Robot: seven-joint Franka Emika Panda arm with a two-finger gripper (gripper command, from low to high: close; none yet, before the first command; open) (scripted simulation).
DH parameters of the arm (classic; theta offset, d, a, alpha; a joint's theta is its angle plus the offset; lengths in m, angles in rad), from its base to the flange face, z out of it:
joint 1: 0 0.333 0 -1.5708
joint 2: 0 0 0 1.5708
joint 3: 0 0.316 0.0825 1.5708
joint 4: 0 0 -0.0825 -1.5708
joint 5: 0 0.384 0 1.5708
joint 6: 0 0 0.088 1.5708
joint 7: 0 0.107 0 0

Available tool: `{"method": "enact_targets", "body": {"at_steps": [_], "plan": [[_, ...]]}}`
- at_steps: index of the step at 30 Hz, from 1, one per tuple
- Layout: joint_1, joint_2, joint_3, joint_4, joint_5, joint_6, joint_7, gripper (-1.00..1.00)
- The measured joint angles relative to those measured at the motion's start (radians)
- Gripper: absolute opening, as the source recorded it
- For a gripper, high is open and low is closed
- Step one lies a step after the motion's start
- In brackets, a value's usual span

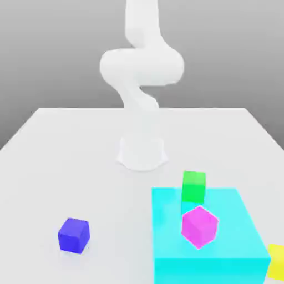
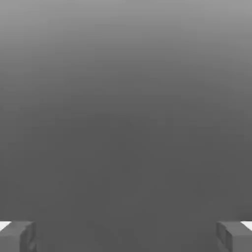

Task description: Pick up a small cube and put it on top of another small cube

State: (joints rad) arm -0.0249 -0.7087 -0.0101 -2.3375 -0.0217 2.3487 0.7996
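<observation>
My pincer stands released, its two fingers spread wide apart with nothing between them, against a plain grey backdrop. Behind the pincer, my white arm bends through its joints and runs down to its base on a pale tabletop.

On that table, all clear of my pincer's grip, are four small cubes and one large block; which of them lies nearest to the pincer, I cannot tell. The green cube sits upright on the flat cyan block, by the edge closest to my base. On the same block, farther from the base, is the magenta cube, turned with a corner toward the exterior view.

The dark-blue cube, the one to be picked up, rests on the bare table, apart from my pincer and well apart from the block, toward the exterior view's left. It is turned at an angle to the block's sides. At the exterior view's right, a yellow cube appears just beside the block, partly cut off by the edge of the view.
</observation>
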Motion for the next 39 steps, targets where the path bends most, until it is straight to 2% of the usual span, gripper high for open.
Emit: {"method": "enact_targets", "body": {"at_steps": [8,14,21,28,29,35,39], "plan": [[-0.075,0.296,-0.057,-0.121,-0.053,0.157,-0.014,0.00],[-0.117,0.513,-0.118,-0.211,-0.055,0.274,-0.051,0.00],[-0.188,0.768,-0.156,-0.315,0.040,0.411,-0.164,0.00],[-0.263,1.023,-0.072,-0.301,0.154,0.602,-0.258,0.00],[-0.269,1.041,-0.064,-0.298,0.159,0.617,-0.262,-1.00],[-0.273,1.050,-0.060,-0.296,0.159,0.624,-0.262,-1.00],[-0.250,0.948,-0.092,-0.315,0.122,0.541,-0.233,-1.00]]}}
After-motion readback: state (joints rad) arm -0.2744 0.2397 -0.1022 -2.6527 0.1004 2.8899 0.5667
